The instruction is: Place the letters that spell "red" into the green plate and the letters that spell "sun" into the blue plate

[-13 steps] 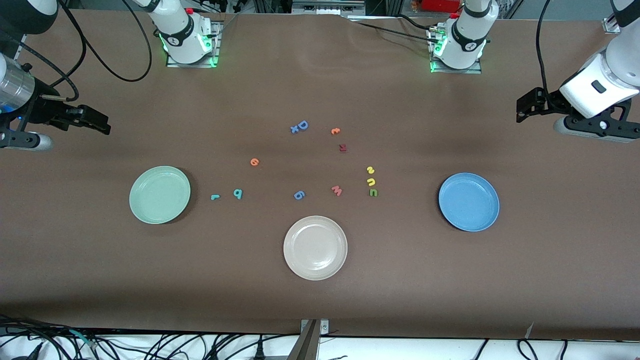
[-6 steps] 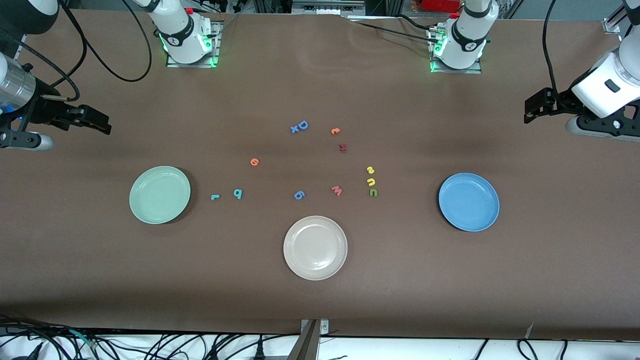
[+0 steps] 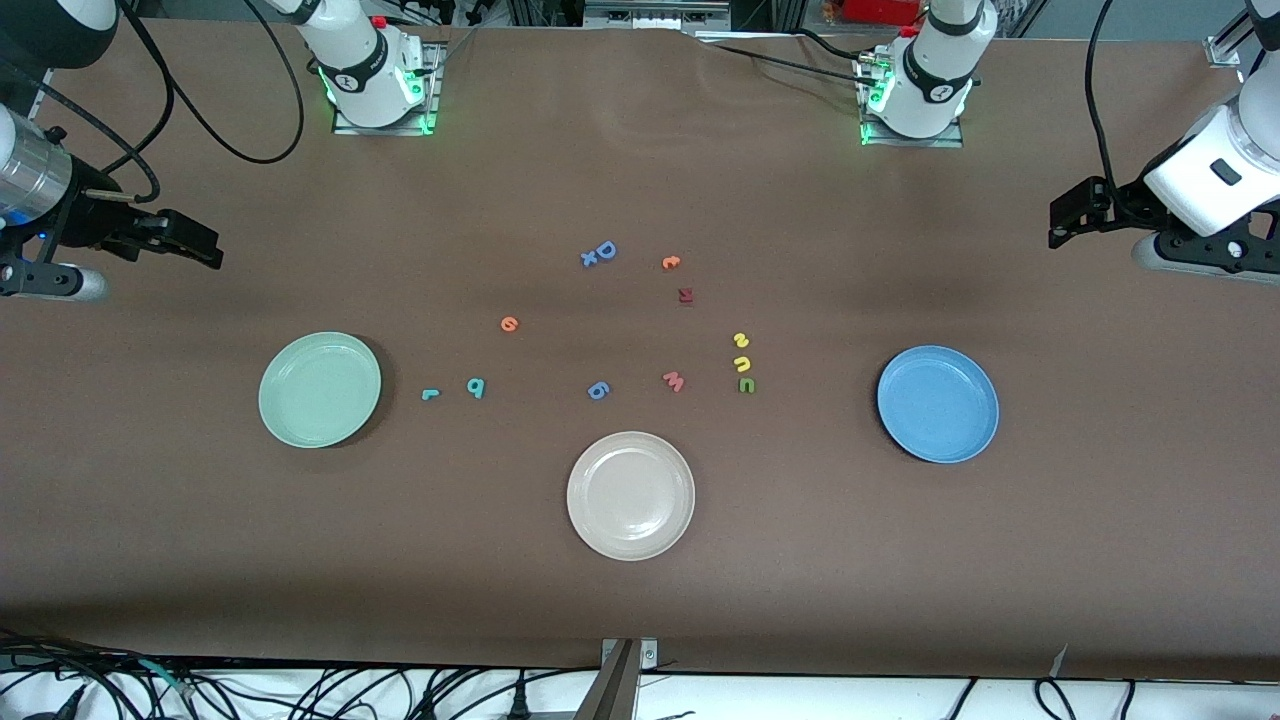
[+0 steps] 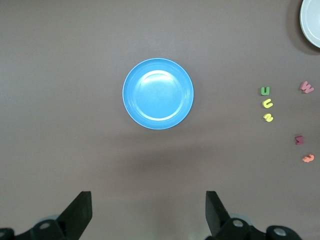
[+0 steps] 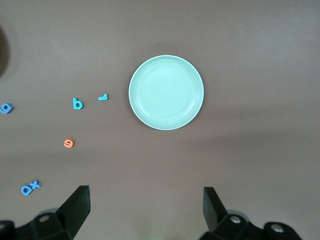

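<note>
The green plate (image 3: 320, 390) (image 5: 166, 92) lies toward the right arm's end, bare. Beside it rest the teal "r" (image 3: 430, 394) (image 5: 103, 97) and teal "b" (image 3: 476, 387) (image 5: 77, 104); the orange "e" (image 3: 509, 323) (image 5: 68, 143) sits farther from the camera. The blue plate (image 3: 938, 404) (image 4: 158, 94) lies bare toward the left arm's end. Yellow "s" (image 3: 741, 340) (image 4: 268, 117), yellow "u" (image 3: 742, 363) (image 4: 268, 104) and green "n" (image 3: 746, 385) (image 4: 265, 91) form a short column mid-table. My right gripper (image 3: 200, 248) (image 5: 146, 197) and left gripper (image 3: 1060, 215) (image 4: 148, 200) hover open and empty over the table's ends.
A cream-white plate (image 3: 630, 495) sits nearest the camera at mid-table. A pink "w" (image 3: 673, 380), a blue 6-like letter (image 3: 598, 390), blue "D" and "x" (image 3: 600, 253), a small orange letter (image 3: 671, 262) and a dark red one (image 3: 685, 295) lie scattered around the middle.
The left arm drew back a little toward its end of the table, then held still. The right arm, plates and letters have not moved.
</note>
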You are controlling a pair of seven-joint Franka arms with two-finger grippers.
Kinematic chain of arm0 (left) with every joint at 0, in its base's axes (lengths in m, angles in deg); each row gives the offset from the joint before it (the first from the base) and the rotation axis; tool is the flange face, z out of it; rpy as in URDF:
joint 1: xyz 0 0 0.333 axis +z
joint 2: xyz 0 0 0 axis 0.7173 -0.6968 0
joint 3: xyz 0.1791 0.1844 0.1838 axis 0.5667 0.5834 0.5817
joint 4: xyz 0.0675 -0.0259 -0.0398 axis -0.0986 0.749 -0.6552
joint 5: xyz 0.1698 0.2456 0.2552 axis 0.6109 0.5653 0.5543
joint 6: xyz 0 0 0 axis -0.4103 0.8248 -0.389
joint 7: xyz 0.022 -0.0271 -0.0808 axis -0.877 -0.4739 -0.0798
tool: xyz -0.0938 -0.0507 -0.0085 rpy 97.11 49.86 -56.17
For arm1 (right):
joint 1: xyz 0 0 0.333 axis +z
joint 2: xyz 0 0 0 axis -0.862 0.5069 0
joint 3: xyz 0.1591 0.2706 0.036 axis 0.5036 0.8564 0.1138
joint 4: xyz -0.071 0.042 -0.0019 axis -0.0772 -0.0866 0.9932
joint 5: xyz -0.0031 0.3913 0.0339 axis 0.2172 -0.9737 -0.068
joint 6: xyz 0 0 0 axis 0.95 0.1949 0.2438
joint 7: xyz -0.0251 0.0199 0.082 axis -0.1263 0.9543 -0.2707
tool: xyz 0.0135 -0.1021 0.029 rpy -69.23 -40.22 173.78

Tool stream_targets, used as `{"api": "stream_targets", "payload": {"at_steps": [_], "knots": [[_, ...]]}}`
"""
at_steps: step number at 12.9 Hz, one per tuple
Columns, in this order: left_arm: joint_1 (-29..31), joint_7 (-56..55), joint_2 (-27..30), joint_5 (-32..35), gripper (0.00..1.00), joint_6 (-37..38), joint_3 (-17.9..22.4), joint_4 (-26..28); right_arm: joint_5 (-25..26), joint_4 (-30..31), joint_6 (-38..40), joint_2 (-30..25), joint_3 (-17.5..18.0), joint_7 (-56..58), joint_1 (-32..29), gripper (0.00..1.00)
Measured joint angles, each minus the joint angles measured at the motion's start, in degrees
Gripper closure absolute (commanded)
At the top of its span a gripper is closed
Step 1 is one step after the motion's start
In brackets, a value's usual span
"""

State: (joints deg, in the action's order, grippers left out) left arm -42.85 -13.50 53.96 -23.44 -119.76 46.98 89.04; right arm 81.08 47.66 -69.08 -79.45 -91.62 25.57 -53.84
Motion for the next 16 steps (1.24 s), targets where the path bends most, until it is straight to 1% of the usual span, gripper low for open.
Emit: {"api": "stream_targets", "payload": {"at_steps": [16], "knots": [[0.1, 1.8, 0.0, 0.0, 0.0, 0.0, 0.0, -0.2, 0.0, 0.0, 0.0, 0.0, 0.0, 0.0, 0.0, 0.0]]}}
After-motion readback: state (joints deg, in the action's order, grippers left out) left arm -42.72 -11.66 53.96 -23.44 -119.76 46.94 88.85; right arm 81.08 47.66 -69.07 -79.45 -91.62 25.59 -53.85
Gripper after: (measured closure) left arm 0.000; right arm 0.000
